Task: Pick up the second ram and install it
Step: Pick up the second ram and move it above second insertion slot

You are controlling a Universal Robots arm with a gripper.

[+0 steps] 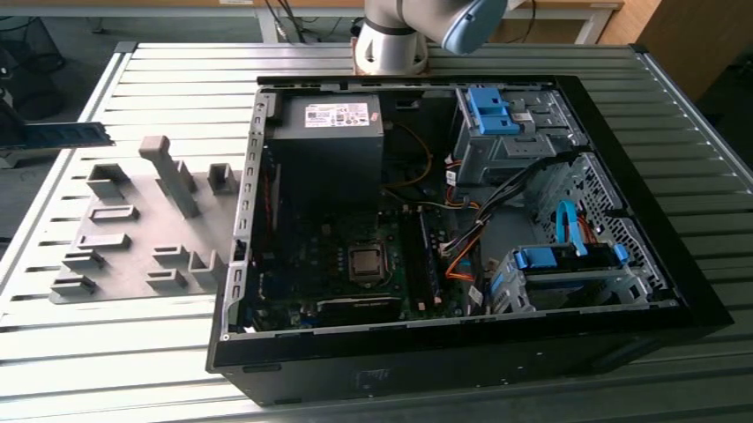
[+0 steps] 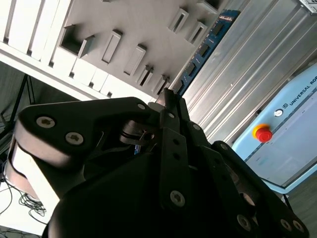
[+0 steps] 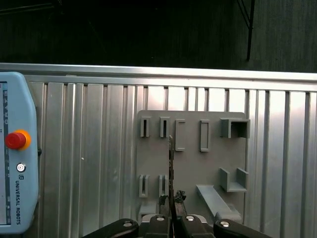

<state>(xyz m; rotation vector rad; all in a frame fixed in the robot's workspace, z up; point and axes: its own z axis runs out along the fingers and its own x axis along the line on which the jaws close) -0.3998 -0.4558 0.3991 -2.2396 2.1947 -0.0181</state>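
Note:
My gripper (image 3: 172, 202) is shut on the second ram (image 3: 171, 163), a thin blue board that I see edge-on in the first wrist view, standing out from between the fingers. In the second wrist view the second ram (image 2: 200, 52) runs away from the gripper (image 2: 168, 99), showing a row of black chips. In the exterior view the second ram (image 1: 65, 134) hangs level above the table's edge at the exterior view's left, beside the grey holder plate (image 1: 130, 229). It is well apart from the open computer case (image 1: 242, 264).
The grey holder plate (image 3: 188, 163) carries several raised blocks and slots. A light-blue pendant (image 3: 15, 148) with a red button lies on the slatted table beside the plate. Inside the case lie the motherboard (image 1: 353, 264), orange and blue cables and drive bays. The arm's base (image 1: 394, 44) stands behind the case.

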